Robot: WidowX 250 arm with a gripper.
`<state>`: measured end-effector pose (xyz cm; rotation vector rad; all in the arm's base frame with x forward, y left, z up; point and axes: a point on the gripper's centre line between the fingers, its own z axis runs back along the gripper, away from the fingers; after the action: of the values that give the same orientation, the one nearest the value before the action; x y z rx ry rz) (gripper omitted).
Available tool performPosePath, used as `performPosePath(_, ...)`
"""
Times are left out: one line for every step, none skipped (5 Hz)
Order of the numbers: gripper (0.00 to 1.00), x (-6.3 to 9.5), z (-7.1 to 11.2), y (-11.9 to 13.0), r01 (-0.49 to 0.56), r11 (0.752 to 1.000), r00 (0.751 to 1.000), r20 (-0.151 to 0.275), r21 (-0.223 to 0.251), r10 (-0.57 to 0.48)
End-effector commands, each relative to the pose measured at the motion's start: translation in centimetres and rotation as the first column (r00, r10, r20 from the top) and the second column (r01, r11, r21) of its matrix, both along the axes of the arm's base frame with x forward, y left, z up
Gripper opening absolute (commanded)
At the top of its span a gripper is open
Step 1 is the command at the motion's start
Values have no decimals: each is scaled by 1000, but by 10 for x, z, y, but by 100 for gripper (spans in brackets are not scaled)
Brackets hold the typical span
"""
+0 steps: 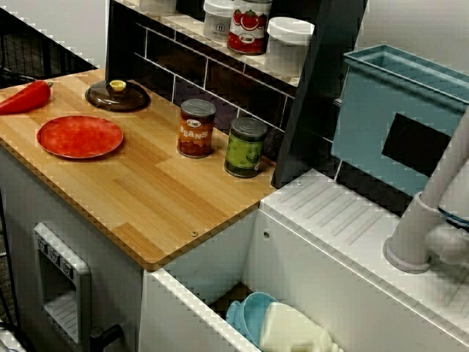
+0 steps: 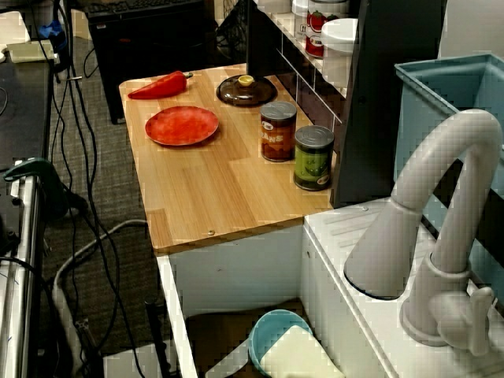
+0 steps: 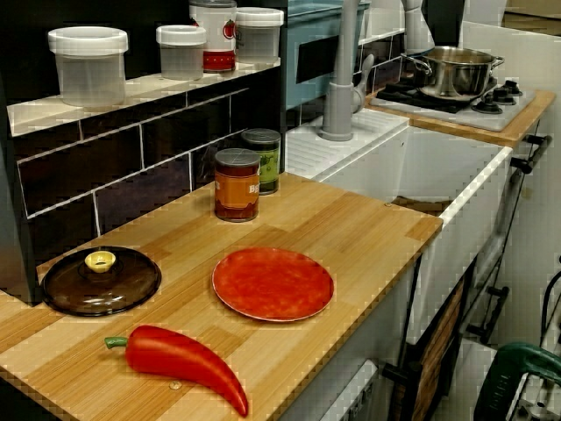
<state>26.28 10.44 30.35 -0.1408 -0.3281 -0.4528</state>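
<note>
Red pepper (image 3: pixel 180 364) lies flat at the wooden counter's (image 3: pixel 351 232) end away from the sink (image 3: pixel 456 237), just beside the red plate (image 3: pixel 273 283), stem seemingly toward the brown lid (image 3: pixel 101 281); no pincer shows in any view, so its opening and bearing can't be told.

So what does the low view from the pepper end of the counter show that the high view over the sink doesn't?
Only the low view: a shiny steel pot on a white stove. Only the high view: a pale blue bowl in the white sink. Both: round red plate, long red pepper, dark glass lid, orange-labelled tin can, green-labelled tin can.
</note>
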Motion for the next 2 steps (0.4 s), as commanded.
performPosePath(0, -14, -9, -30, 60, 997, 998, 0, 49, -60)
performPosePath(0, -16, -31, -53, 103, 991, 993, -59, 80, -99)
